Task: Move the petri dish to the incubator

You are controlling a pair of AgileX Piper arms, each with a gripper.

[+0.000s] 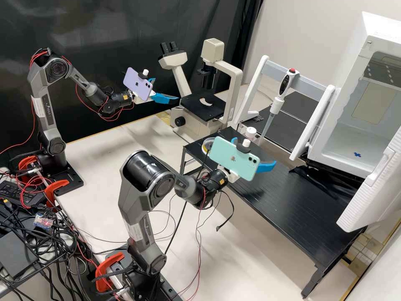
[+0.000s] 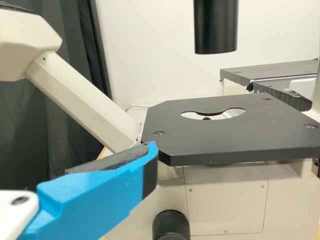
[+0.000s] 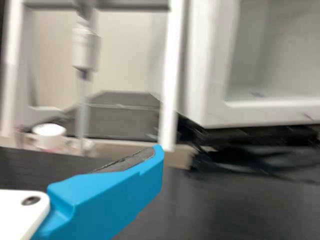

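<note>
Petri dish [image 1: 207,144] sits by the desk's [image 1: 292,196] corner, I think, half behind the green phone [image 1: 234,159]. The left gripper [image 1: 166,89] and right gripper [image 1: 255,151] are spread. A low turn by the right one could knock the dish off (edge's close!).

From high, we look down at the flat black microscope plate [image 2: 225,137] and boxy white incubator [image 3: 207,80] our wrist views face closer.

in the high view, the microscope [image 1: 200,106] stands at upper centre, the pipette [image 1: 284,88] in its rack [image 1: 310,87] right of it, the incubator [image 1: 378,37] upper right; the petri dish [image 1: 205,145] lies on the platform [image 1: 292,200].
</note>
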